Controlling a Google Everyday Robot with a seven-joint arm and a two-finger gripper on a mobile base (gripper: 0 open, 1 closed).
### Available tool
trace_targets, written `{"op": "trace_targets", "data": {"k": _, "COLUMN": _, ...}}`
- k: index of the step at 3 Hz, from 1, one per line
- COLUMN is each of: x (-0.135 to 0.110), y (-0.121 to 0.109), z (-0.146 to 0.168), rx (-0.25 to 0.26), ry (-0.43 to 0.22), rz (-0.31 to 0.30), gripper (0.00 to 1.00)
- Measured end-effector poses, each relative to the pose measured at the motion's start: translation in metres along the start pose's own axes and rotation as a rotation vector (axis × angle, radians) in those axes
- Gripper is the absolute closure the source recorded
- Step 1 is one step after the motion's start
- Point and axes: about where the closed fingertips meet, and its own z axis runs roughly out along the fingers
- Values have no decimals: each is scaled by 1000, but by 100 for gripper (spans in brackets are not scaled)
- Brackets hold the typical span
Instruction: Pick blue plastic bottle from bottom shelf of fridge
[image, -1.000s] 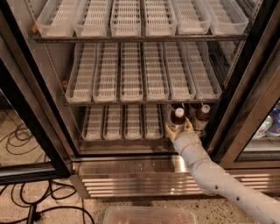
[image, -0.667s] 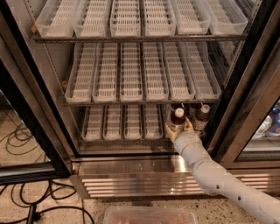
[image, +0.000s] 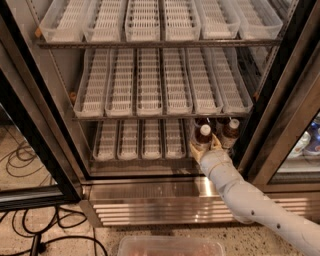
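The fridge (image: 150, 197) stands open with rows of white slotted trays. On the bottom shelf (image: 142, 141), at its right end, stands a blue plastic bottle (image: 203, 133) of dark drink with a white cap. A near-identical bottle (image: 230, 131) stands just to its right, and dark shapes show behind them. My gripper (image: 205, 146) has reached into the bottom shelf and sits right at the lower body of the left bottle, hiding its label. The bottle stands upright in its lane.
My white arm (image: 245, 197) crosses the steel louvred base from the lower right. The black frame of the open door (image: 35, 150) stands at the left and another door frame (image: 280, 115) close on the right. Cables (image: 30, 235) lie on the floor. A clear bin (image: 170, 246) is below.
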Motion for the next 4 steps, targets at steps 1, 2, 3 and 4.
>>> {"op": "trace_targets", "data": {"k": 1, "x": -2, "y": 1, "z": -6, "rx": -19, "ry": 14, "rz": -3, "gripper": 100}}
{"op": "trace_targets", "data": {"k": 2, "x": -14, "y": 5, "z": -31, "rx": -73, "ry": 51, "rz": -10, "gripper": 100}}
{"op": "trace_targets", "data": {"k": 3, "x": -63, "y": 2, "z": -96, "rx": -122, "ry": 91, "rz": -27, "gripper": 100}}
{"op": "trace_targets", "data": {"k": 4, "x": -69, "y": -14, "z": -127, "rx": -112, "ry": 124, "rz": -59, "gripper": 100}}
